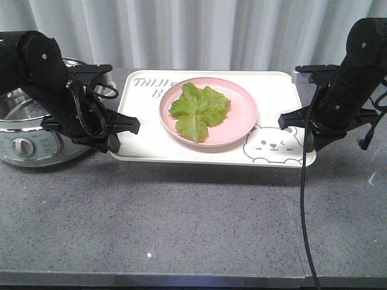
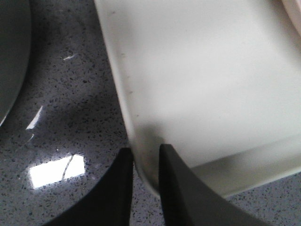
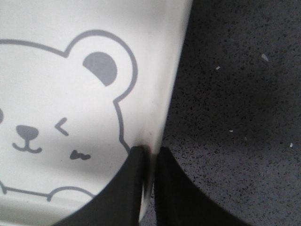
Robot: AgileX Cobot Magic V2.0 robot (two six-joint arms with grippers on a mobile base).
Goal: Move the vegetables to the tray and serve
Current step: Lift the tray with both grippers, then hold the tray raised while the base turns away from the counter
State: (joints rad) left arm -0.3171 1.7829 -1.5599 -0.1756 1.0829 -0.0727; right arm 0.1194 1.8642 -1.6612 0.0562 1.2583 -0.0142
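Crinkled green lettuce leaf (image 1: 198,109) flat on a round pink plate (image 1: 245,116), well inside its rim. Plate in the middle of the cream-white tray (image 1: 145,142), between the grey lettering (image 1: 148,84) at the far left corner and the winking bear face (image 1: 275,145) at the near right corner. Tray lengthwise above the speckled grey worktop (image 1: 181,211), with a dark shadow under its near edge; raised, not resting. Left pincer (image 1: 130,125) nipped onto the tray's left rim near the front corner, jaws almost together with only the thin rim (image 2: 141,141) between the fingers (image 2: 120,188). Right pincer (image 1: 284,121) likewise narrowed onto the right rim beside the bear's ear, one finger (image 3: 134,174) over the tray (image 3: 150,47) face, the other outside above the worktop (image 3: 235,117). Silver pot (image 1: 24,133) with a dial just left of the tray, behind the left arm. Pale curtain (image 1: 181,30) across the back.
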